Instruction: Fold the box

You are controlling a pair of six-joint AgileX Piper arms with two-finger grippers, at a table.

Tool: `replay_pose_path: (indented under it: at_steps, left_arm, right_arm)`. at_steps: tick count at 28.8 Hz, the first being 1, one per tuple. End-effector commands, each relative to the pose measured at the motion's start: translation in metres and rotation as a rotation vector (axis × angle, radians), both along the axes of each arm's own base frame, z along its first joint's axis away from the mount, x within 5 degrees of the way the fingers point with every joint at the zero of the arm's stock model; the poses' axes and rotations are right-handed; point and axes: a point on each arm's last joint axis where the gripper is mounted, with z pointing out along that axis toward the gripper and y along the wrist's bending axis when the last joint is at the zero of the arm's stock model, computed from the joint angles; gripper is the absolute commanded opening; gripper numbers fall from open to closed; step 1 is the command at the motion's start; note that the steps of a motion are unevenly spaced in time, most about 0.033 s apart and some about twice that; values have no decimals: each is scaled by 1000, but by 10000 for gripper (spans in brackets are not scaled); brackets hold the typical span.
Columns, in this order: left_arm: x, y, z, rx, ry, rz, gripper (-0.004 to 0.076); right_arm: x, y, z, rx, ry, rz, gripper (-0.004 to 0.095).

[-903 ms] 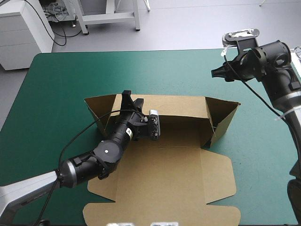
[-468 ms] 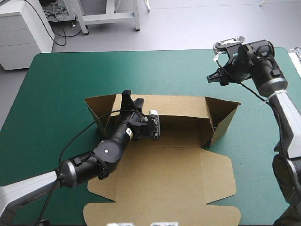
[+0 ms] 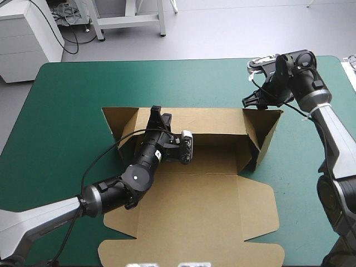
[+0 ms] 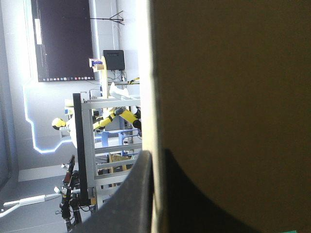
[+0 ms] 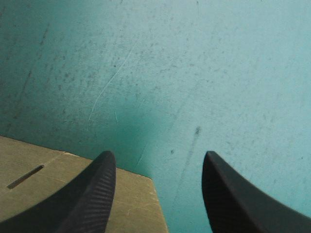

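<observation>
1. The brown cut-board box (image 3: 217,183) is lying in the middle of the counter (image 3: 72,94), which is wearing a teal-green cover. The wide lid panel is lying flat on the robot's side. The long back wall and the right end wall are standing up.
2. The box's long axis is running left to right across the counter, along that raised back wall.
3. The left gripper (image 3: 158,115) is reaching over the box floor to the left part of the back wall. Its black fingers are all but meeting, pinching the top edge of the board between them. In the left wrist view, board is filling only the right half.
4. The right gripper (image 3: 248,102) is hovering just beyond the box's far right corner, where the back wall is meeting the right end wall. Its fingers are standing wide apart and gripping nothing. In the right wrist view, a corner of board is showing under one finger and bare cover under the other.
5. Judging from this, the right arm is much the nearer to the right end wall. The box is lying just on the robot's side of those open fingers, so the coming move is likely turning on bringing them in over that corner.
</observation>
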Motion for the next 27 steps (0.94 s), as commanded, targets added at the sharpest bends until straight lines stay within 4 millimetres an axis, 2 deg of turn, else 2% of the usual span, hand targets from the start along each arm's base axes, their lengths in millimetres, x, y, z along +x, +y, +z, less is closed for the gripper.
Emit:
replay_pose_path:
  at_steps: [1,10,16,21,25,27]
  left_arm:
    - [-2,-4,7,-31,0,-30,-9]
    - [0,-1,8,-37,-14,14,-9]
    - [0,-1,8,-37,-14,14,-9]
    - [-1,-1,8,-44,-11,14,-9]
    - [-1,-1,8,-56,-7,18,-9]
    - [-1,-1,8,-56,-7,18,-9]
  right_arm:
    - [-13,-4,20,22,-40,10,497]
    - [-30,-6,13,6,1,42,497]
    - [-52,-8,15,28,8,50,497]
    - [-68,-6,8,66,17,88,496]
    - [-79,-6,7,86,-34,89,496]
    - [-85,-8,14,80,-67,95,497]
